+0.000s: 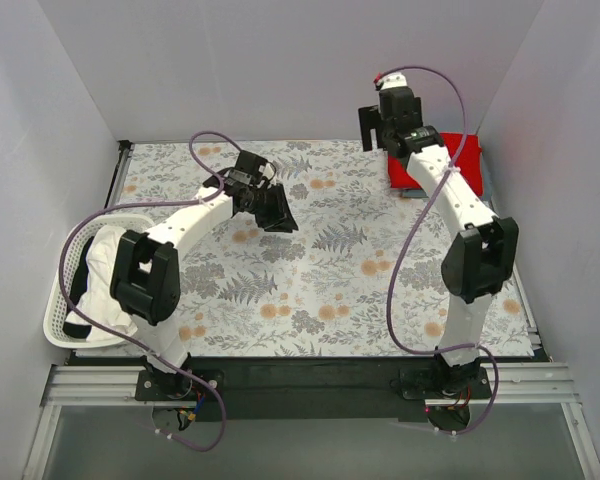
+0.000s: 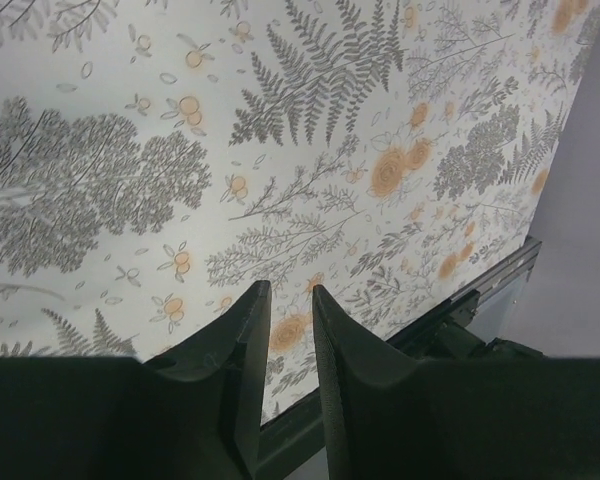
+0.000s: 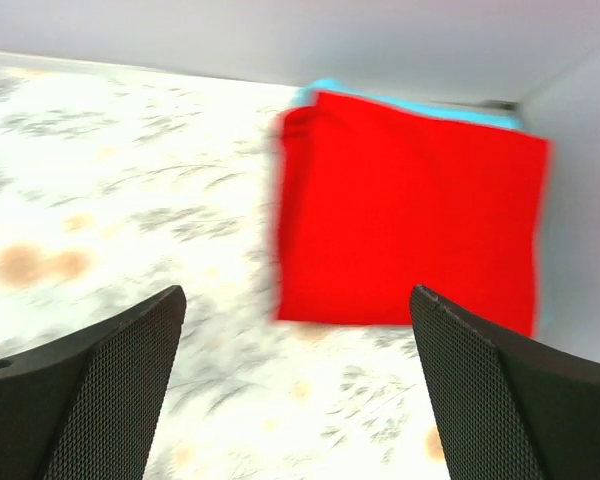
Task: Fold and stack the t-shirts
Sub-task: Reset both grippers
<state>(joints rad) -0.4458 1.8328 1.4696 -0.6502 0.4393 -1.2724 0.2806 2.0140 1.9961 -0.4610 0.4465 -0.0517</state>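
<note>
A folded bright red t-shirt (image 1: 467, 158) (image 3: 410, 230) lies in the back right corner of the table, on top of a teal one whose edge (image 3: 420, 105) shows along its far side. A folded grey-blue shirt can be made out under the red one. My right gripper (image 1: 380, 135) (image 3: 296, 292) hovers just left of the stack, open wide, with only tablecloth between its fingers. My left gripper (image 1: 280, 215) (image 2: 289, 287) hangs over the left-middle of the table, its fingers a narrow gap apart with nothing between them.
A white lattice basket (image 1: 55, 300) stands at the table's left edge, holding white cloth (image 1: 105, 265). The table wears a fern-and-flower printed cloth (image 1: 320, 270). White walls close in on three sides. A metal rail (image 2: 480, 290) runs along the table's edge.
</note>
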